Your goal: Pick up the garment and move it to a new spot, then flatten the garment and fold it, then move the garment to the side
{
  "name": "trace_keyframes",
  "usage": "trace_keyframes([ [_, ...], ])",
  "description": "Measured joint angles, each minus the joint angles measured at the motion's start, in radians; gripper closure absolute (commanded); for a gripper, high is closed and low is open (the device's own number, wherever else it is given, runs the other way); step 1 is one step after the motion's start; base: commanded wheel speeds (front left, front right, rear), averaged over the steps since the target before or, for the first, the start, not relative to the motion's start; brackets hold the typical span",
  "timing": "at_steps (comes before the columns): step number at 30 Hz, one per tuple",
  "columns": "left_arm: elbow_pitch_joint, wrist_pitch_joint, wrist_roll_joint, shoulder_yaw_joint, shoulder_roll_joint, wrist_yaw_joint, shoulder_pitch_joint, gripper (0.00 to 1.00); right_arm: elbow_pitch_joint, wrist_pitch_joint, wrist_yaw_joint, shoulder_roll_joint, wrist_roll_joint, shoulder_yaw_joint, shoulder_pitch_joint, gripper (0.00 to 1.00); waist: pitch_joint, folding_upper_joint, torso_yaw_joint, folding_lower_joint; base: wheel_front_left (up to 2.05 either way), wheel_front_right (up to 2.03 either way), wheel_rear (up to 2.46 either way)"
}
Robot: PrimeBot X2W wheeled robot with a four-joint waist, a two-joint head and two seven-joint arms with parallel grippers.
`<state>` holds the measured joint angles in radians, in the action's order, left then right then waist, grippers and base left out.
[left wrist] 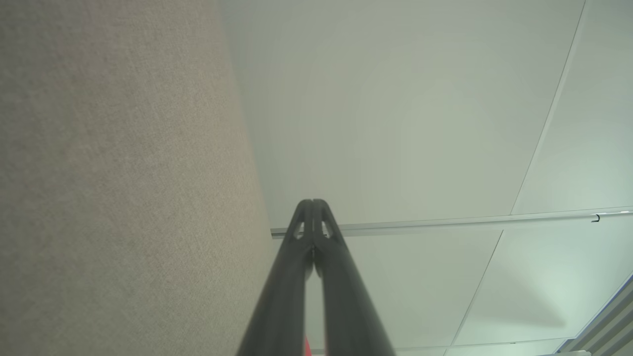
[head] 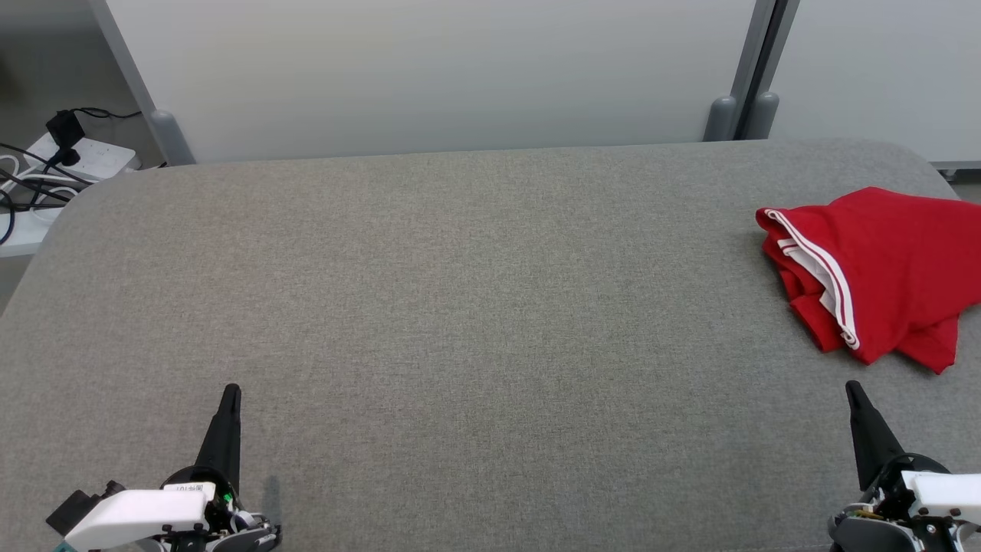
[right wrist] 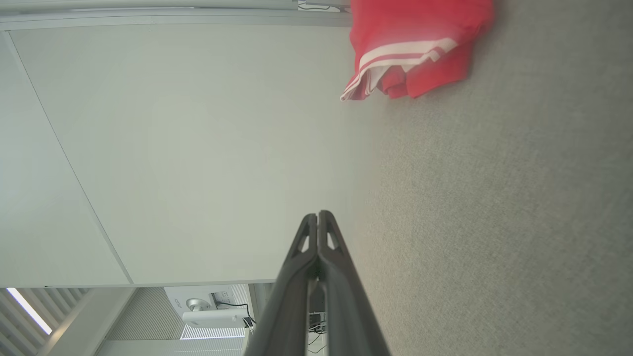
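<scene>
Seen from the head, the left pincer [head: 230,394] and right pincer [head: 853,391] point across the grey fabric-covered table [head: 460,307], the crumpled red white-trimmed garment [head: 893,268] lying untouched at its right edge, and both wrist views show fingers pressed together, empty.

Office-like test space, pale partition panels [head: 429,77], grey fabric-covered table [head: 460,307], power strip [head: 96,159] with cables [head: 27,186]

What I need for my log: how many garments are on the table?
1: a red garment with white trim on the right side of the table, ahead of the right gripper, partly out of frame.
</scene>
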<state>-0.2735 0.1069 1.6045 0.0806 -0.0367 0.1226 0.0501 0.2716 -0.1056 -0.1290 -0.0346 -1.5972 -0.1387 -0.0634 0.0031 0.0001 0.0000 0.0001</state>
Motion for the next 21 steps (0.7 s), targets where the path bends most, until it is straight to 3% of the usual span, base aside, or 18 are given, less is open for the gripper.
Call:
trace_keyframes([
  [21, 0.000, 0.000, 0.000, 0.000, 0.000, 0.000, 0.000, 1.00, 0.000, 0.000, 0.000, 0.000, 0.000, 0.000, 0.000, 1.00, 0.000, 0.0000, 0.000, 0.0000, 0.00, 0.00, 0.00],
])
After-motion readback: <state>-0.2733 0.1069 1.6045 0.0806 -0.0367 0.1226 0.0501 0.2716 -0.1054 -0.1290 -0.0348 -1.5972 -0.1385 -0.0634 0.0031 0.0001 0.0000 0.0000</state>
